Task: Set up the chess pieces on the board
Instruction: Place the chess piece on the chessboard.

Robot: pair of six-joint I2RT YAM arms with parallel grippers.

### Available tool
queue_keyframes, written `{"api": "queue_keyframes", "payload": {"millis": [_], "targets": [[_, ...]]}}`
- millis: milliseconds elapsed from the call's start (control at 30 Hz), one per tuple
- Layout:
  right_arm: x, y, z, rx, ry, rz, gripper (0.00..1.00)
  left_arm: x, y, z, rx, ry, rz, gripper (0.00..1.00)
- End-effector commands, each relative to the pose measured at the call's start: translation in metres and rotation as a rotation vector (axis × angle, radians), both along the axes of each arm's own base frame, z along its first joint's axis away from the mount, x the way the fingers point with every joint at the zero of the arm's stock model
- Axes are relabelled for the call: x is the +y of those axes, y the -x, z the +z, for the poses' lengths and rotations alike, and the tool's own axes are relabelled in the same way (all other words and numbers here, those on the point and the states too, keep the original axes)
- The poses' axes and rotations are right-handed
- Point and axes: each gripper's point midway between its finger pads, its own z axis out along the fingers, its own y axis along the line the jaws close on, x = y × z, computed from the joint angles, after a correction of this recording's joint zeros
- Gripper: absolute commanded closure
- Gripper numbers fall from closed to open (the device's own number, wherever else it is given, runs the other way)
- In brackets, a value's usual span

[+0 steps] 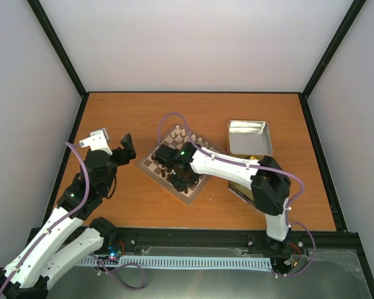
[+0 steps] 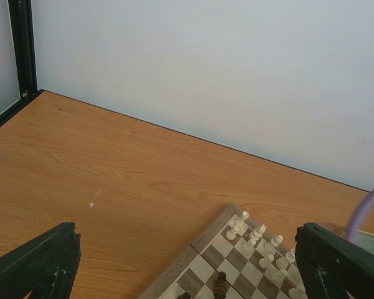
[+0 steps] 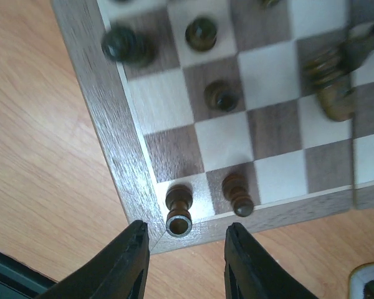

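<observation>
Tin (image 1: 250, 138) upper right, open, shiny inside showing. Right gripper (image 3: 187, 228) partly open, clear of dark rook (image 3: 178, 212) on chessboard (image 3: 103, 118) corner; left gripper (image 2: 187, 237) spread wide.

robot arms (image 1: 224, 165): 2 | chessboard (image 1: 151, 163): 1 | open metal tin (image 1: 249, 137): 1 | dark chessmen (image 3: 221, 95), right wrist view: at least 5 | light chessmen (image 2: 260, 232): count unclear

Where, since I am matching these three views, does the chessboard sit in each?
Top external: chessboard at table centre, partly under the right arm.
Left wrist: chessboard at the bottom edge, right of centre.
Right wrist: chessboard fills the upper right, one corner near the bottom edge.
Shared landmark: the orange wooden table.
</observation>
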Motion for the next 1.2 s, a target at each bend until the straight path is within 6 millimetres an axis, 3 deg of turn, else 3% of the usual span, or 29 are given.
{"api": "queue_keyframes", "payload": {"millis": [0,100,367,667,1167], "targets": [[0.004,-0.022,0.041,-0.144,-0.124,-0.077,0.65,0.0,0.0,0.0,0.001,-0.011,-0.004,0.05],[0.003,-0.025,0.038,-0.144,-0.149,-0.088,0.65,0.0,0.0,0.002,-0.003,-0.011,-0.003,0.05],[0.018,-0.018,0.008,-0.056,-0.146,-0.043,0.73,-0.001,-0.001,0.001,0.003,-0.017,-0.006,0.05],[0.01,-0.006,-0.017,0.006,-0.086,-0.019,0.82,-0.002,-0.002,0.0,0.004,-0.017,-0.009,0.04],[-0.005,0.0,-0.027,0.021,-0.022,-0.012,0.88,-0.002,-0.003,0.0,0.002,-0.014,-0.01,0.04]]}}
